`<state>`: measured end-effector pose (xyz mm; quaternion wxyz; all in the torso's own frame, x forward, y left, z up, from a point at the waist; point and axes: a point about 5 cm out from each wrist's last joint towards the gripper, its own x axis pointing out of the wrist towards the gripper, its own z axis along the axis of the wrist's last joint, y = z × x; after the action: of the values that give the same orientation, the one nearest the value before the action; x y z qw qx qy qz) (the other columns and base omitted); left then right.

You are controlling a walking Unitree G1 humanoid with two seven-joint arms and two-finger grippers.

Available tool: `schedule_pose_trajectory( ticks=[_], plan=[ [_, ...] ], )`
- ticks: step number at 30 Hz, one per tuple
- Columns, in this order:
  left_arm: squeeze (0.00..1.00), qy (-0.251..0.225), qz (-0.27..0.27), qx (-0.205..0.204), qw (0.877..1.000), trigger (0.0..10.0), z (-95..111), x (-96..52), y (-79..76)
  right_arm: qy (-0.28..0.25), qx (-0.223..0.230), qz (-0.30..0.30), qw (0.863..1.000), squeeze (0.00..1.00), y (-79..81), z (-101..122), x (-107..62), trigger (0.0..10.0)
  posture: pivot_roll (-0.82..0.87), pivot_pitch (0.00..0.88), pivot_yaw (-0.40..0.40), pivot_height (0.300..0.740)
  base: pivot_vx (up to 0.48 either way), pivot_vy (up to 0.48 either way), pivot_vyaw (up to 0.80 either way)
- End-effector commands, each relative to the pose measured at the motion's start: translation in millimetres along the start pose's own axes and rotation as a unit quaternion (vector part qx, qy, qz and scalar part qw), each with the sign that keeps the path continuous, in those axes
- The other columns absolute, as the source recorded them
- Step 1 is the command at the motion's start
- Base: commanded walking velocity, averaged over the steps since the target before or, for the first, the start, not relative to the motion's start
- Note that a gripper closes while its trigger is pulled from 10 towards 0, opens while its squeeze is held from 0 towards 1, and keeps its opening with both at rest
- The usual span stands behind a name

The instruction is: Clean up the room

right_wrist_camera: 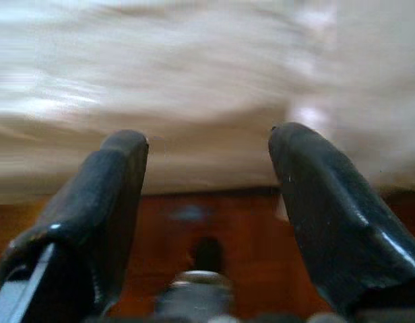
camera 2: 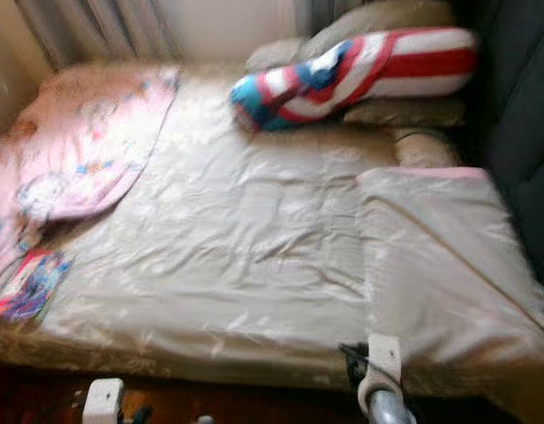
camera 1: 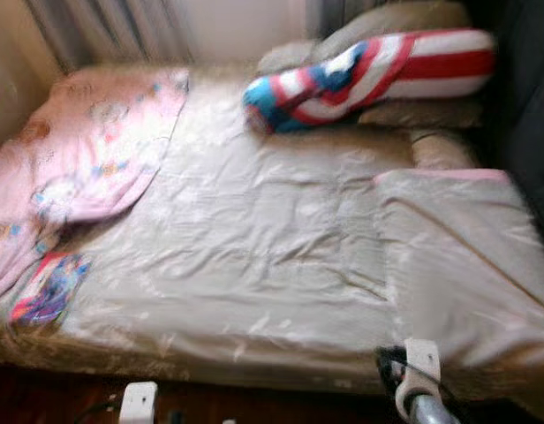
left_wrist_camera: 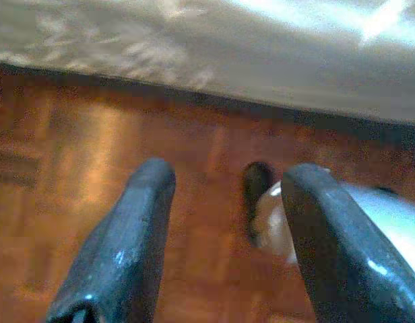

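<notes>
Bed [camera 1: 254, 265] fills frame centre, beige sheet wrinkled. Pink blanket [camera 1: 95, 141] bunched upper left; striped pillow [camera 1: 369, 75] askew upper right; small colourful item [camera 1: 49, 287] lower left. Left gripper [left_wrist_camera: 221, 235] & right gripper [right_wrist_camera: 207, 208] both wide open, empty, low by bed edge. Prob best: lift arms first, approach blanket slow, grab edge not middle.

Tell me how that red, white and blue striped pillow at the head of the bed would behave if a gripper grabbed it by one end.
The striped pillow already bends across the tan cushions, so it would probably sag and fold. It looks plump, so probably soft and light for its size. Being long and rounded, it might roll if pushed sideways.
</notes>
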<state>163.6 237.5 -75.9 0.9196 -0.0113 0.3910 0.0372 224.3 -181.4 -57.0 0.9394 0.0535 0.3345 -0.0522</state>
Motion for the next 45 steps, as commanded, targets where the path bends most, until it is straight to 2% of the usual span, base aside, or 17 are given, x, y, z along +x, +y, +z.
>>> schedule_pose_trajectory(
  ticks=[1,9,17,20,23,27,34,45],
  plan=[
    [0.0,0.017,0.001,-0.001,1.0,10.0,-8.8,-2.5,-0.2,0.007,-0.001,-0.01,1.0,0.0,-7.3,-4.1,-1.9,10.0,0.01,0.156,0.062,0.74,0.0,0.412,0.0],
    [0.0,0.014,0.004,-0.003,1.0,10.0,-6.9,-1.5,-1.3,0.011,-0.001,-0.005,1.0,0.0,-7.3,-6.3,-2.6,10.0,0.01,0.154,0.056,0.74,0.0,0.41,0.0],
    [0.0,0.011,0.004,-0.009,1.0,10.0,-5.8,-0.5,-4.1,0.049,-0.02,0.012,0.999,0.0,-7.8,-23.2,-7.7,10.0,0.01,0.15,0.044,0.74,0.0,0.411,0.0],
    [0.0,0.012,0.005,-0.013,1.0,10.0,-6.0,-0.1,-5.7,0.083,-0.044,0.014,0.995,0.0,-10.2,-40.4,-14.3,10.0,0.01,0.151,0.033,0.74,0.0,0.41,0.0],
    [0.0,0.012,0.005,-0.014,1.0,10.0,-5.9,0.1,-6.0,0.093,-0.049,0.012,0.994,0.0,-11.2,-46.1,-16.7,10.0,0.01,0.153,0.032,0.74,0.0,0.41,0.0],
    [0.0,0.012,0.007,-0.017,1.0,10.0,-5.8,0.4,-6.9,0.111,-0.092,0.035,0.989,0.0,-7.2,-57.1,-21.6,10.0,0.01,0.153,0.028,0.74,0.0,0.41,0.12],
    [0.0,0.009,0.01,-0.022,1.0,10.0,-4.0,1.4,-7.9,0.125,-0.067,0.018,0.99,0.0,-10.9,-61.7,-23.5,10.0,0.0,0.145,0.022,0.74,0.0,0.41,0.38],
    [0.0,0.004,0.01,-0.023,1.0,10.0,-0.4,3.0,-9.9,0.128,-0.061,0.011,0.99,0.0,-12.1,-62.8,-24.1,10.0,0.0,0.134,0.02,0.74,0.0,0.41,0.0]
  ],
)
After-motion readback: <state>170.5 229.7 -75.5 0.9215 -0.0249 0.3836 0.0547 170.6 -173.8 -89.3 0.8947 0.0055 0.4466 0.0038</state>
